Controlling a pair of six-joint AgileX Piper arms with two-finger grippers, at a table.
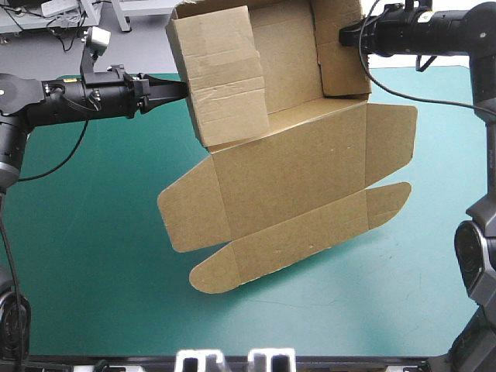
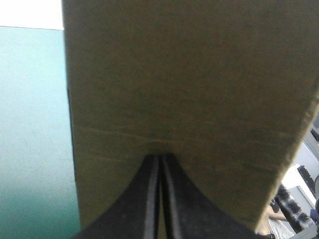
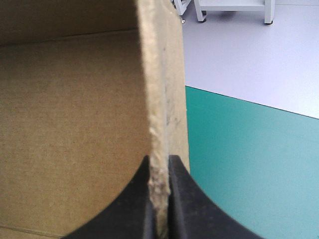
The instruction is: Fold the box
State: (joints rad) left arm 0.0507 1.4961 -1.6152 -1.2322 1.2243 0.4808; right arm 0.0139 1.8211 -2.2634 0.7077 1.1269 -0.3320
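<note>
The box (image 1: 294, 178) runs off the high view's top edge, so its upper rim is out of sight. At its raised side walls the tips of the left gripper (image 1: 184, 88) and right gripper (image 1: 346, 36) cannot be made out. The sheet hides the table (image 1: 93, 232) beneath it and part of the far edge. In the left wrist view one brown wall blocks the rest.
</note>
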